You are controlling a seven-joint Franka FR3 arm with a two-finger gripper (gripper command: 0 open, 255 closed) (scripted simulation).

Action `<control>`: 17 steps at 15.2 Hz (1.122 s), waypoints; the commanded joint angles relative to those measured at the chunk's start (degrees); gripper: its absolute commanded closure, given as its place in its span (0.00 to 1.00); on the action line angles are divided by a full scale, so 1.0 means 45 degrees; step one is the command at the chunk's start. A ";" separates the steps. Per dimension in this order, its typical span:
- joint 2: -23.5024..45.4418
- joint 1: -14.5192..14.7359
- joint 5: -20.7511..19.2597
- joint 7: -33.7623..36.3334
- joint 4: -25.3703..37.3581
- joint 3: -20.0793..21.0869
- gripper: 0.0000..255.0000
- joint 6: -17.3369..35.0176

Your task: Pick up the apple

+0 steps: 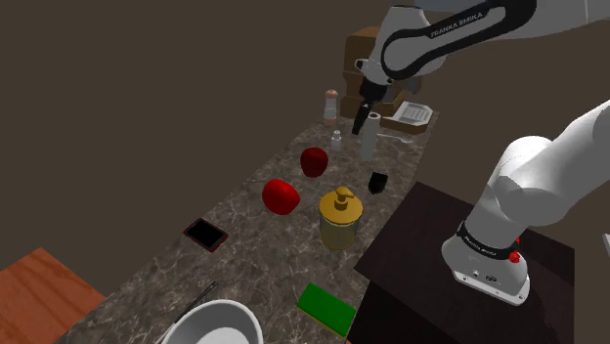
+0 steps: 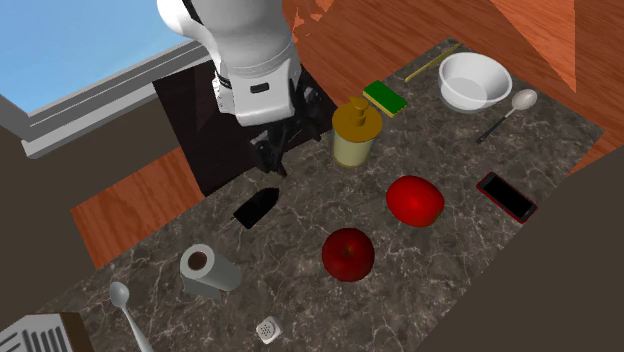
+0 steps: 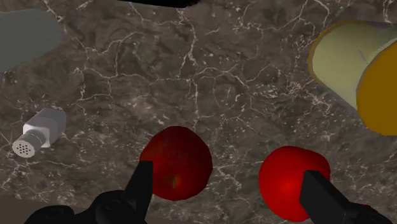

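My gripper (image 3: 229,170) hangs well above the dark marbled counter (image 3: 210,76), pointing down at it. My fingers (image 3: 141,188) are spread wide with nothing held between them. In the shoulder view the gripper (image 1: 359,125) is clear of everything on the counter.

The apple (image 3: 176,163), dark red, lies below me. One finger crosses its near edge in my line of sight, but nothing touches it. It rests on the counter (image 1: 314,161), apart from the things around it. Under my other finger is a brighter red round thing (image 3: 294,181), perhaps a tomato, though I cannot say for sure. It sits near the apple but not against it.

Beyond that brighter fruit stands a yellow dispenser jar (image 3: 356,70). Out past the apple's far side, away from the jar, a small white shaker (image 3: 38,130) stands upright.
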 commanded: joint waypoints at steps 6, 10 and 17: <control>0.3378 0.1302 0.1997 -0.2838 0.0721 -0.0947 0.00 0.3677; 0.5517 0.2009 0.4415 -0.5366 0.1818 -0.1268 0.00 0.5042; 0.7816 0.1784 0.7629 -0.8493 0.3157 -0.0587 0.00 0.6084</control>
